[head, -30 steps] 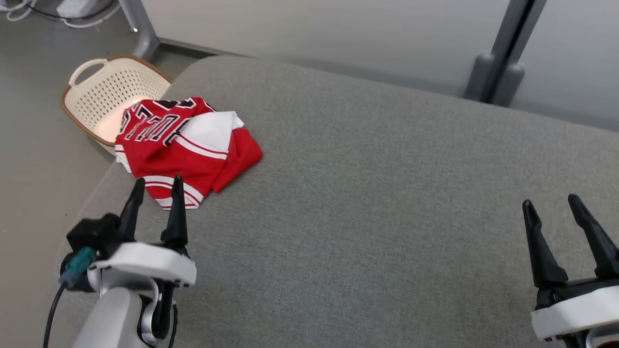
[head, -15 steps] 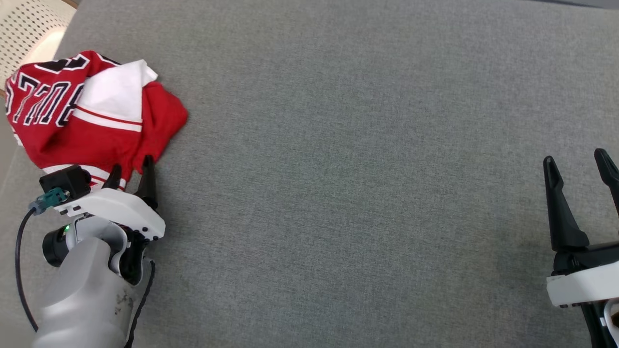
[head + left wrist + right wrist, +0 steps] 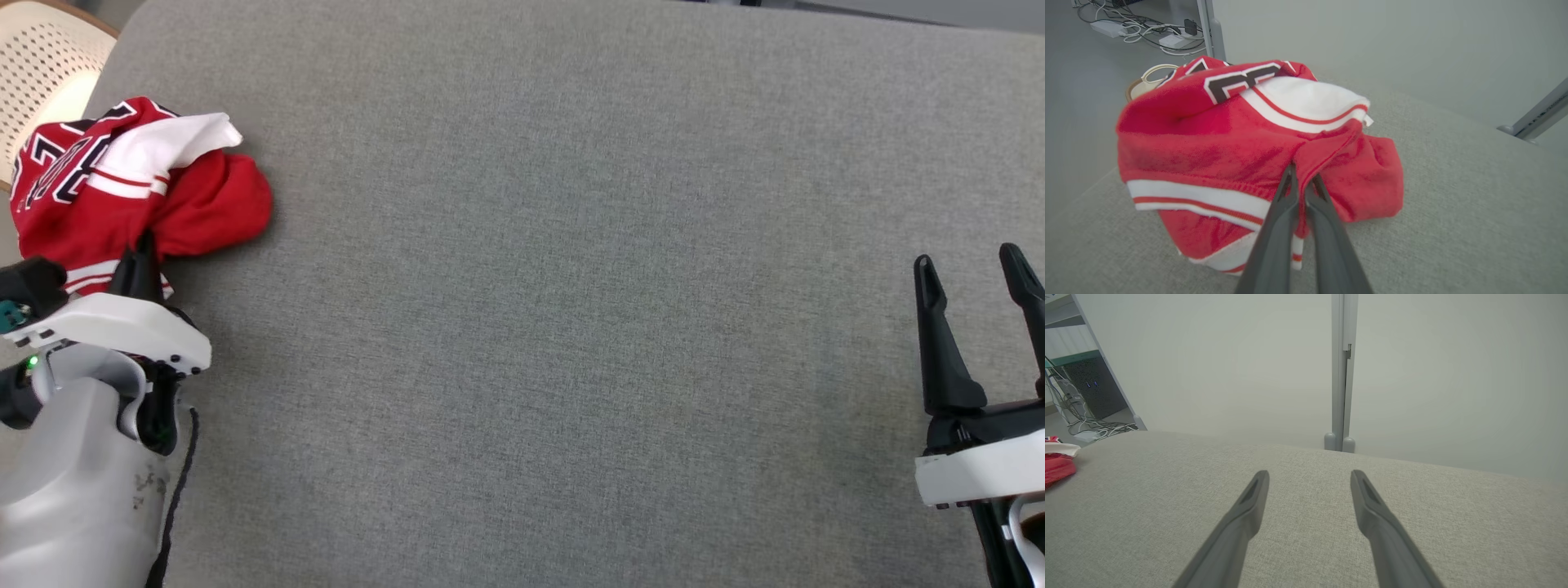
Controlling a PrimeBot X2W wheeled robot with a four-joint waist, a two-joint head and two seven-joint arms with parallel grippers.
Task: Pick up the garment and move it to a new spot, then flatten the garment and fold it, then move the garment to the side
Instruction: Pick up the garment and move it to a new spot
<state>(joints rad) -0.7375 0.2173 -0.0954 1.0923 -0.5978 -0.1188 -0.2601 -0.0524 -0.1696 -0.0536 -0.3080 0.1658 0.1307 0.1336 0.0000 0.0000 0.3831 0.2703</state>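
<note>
The garment (image 3: 139, 192) is a crumpled red jersey with white bands and dark lettering, bunched at the far left of the grey cushioned surface (image 3: 571, 286). My left gripper (image 3: 140, 249) is shut on a red fold at its near edge; in the left wrist view the garment (image 3: 1229, 139) is pulled up into a peak around my left gripper (image 3: 1302, 173). At the lower right, well away from the cloth, my right gripper (image 3: 971, 263) stands open with nothing between its fingers. The right wrist view shows my right gripper (image 3: 1309, 475) above bare cushion, and the garment (image 3: 1057, 461) at the left edge.
A cream perforated laundry basket (image 3: 41, 65) sits off the surface's left edge, behind the garment. Cables and power strips (image 3: 1143, 32) lie on the floor beyond. A grey upright post (image 3: 1341, 375) stands against the pale wall behind the surface.
My left gripper has gone from open beside the jersey's near edge to shut on a fold, and the cloth has bunched up. The head camera tilted down. The right gripper stays open.
</note>
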